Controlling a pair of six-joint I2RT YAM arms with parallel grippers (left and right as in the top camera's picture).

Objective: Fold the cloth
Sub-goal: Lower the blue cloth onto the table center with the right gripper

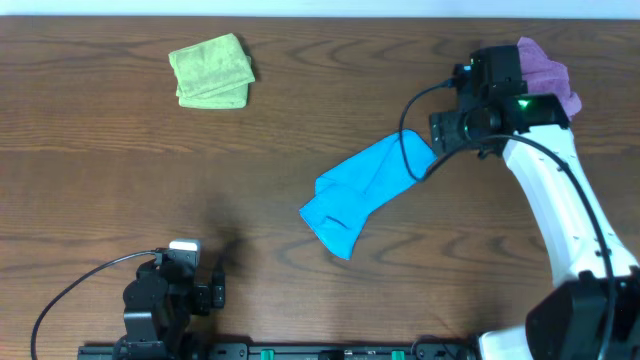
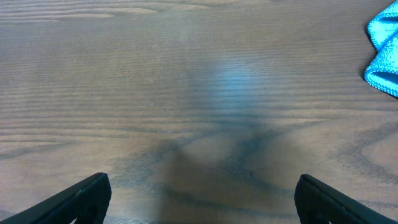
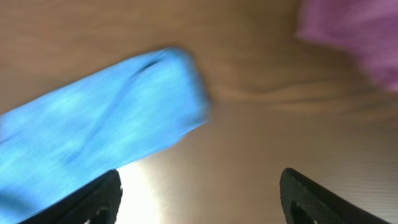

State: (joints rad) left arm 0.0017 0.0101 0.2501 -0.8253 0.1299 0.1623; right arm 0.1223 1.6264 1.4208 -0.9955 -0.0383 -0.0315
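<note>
A blue cloth [image 1: 362, 190] lies folded in a long strip across the middle of the table, slanting from lower left to upper right. My right gripper [image 1: 447, 133] is open and empty, just past the strip's upper right end; the right wrist view shows that end of the cloth [image 3: 99, 127] to the left, with bare table between my open right fingers [image 3: 198, 199]. My left gripper [image 1: 205, 285] is open and empty near the front left edge, far from the cloth. Only the cloth's lower corner [image 2: 384, 53] shows in the left wrist view, beyond my open left fingers [image 2: 202, 199].
A folded green cloth [image 1: 211, 70] lies at the back left. A purple cloth [image 1: 548, 68] lies at the back right, partly under my right arm, and shows blurred in the right wrist view [image 3: 354, 34]. The brown wooden table [image 1: 120, 190] spreads between them.
</note>
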